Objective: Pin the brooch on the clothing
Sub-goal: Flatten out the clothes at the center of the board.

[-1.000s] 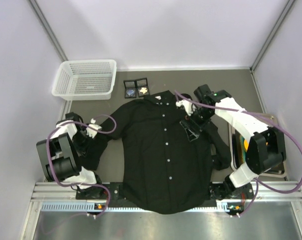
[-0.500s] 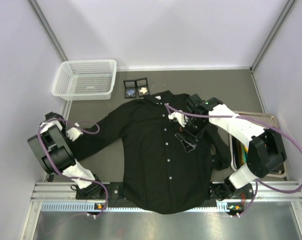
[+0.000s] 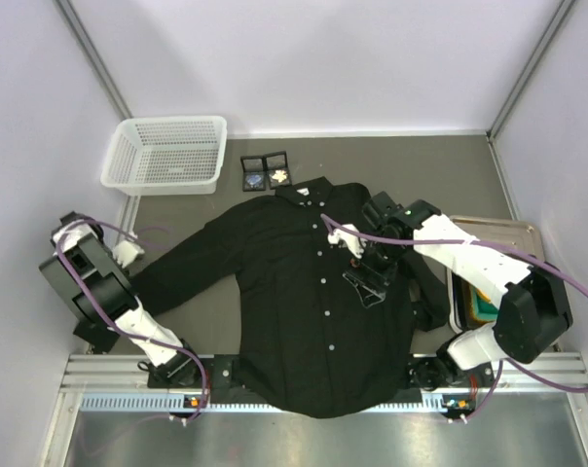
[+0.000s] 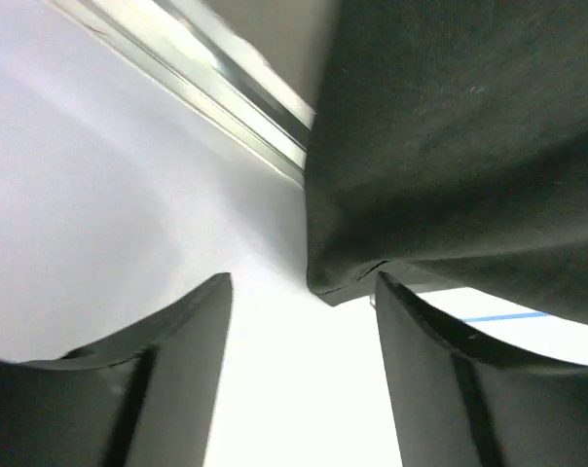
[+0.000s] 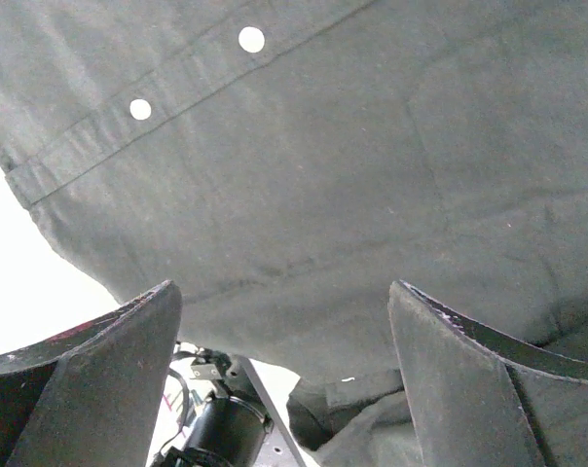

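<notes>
Gray table [image 3: 421,161], black shirt [image 3: 294,292] spread flat

L gripper [image 4: 304,280]: fingers apart, nothing clamped; sleeve cuff [image 4: 348,277] edge just past tips, by table's left side. R gripper [image 5: 284,287]: fingers wide, over shirt front beside white buttons [image 5: 251,39]. Shirt lies face-up mid-table, collar toward far wall. White basket [image 3: 165,154] far-left; black case [image 3: 265,170] just beyond collar.

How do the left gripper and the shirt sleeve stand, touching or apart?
Cannot tell. Left wrist view: the left gripper is open and the corner of the sleeve cuff hangs close by one finger, but neither contact nor gap shows plainly.
</notes>
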`<act>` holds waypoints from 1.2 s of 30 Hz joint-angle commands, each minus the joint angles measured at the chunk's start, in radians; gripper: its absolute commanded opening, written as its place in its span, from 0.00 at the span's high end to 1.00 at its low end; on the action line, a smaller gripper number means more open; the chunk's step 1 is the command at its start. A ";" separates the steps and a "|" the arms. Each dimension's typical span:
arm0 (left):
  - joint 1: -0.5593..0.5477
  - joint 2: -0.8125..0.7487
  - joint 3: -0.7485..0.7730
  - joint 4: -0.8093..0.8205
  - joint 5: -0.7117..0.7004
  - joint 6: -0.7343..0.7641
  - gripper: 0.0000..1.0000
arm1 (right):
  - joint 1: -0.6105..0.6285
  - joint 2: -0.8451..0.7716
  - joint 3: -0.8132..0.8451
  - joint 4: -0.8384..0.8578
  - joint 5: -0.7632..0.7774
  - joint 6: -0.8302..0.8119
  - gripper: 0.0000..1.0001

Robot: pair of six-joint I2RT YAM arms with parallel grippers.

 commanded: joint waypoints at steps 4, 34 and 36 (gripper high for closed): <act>-0.032 -0.199 0.179 -0.479 0.657 0.075 0.24 | 0.039 -0.067 -0.002 -0.001 -0.084 -0.042 0.16; -2.078 -0.626 -0.269 -0.334 0.840 -0.494 0.39 | -0.079 0.048 0.014 0.008 0.025 0.006 0.37; -2.127 -0.545 -0.254 -0.352 0.819 -0.514 0.38 | -0.080 0.050 0.015 0.005 0.025 0.006 0.37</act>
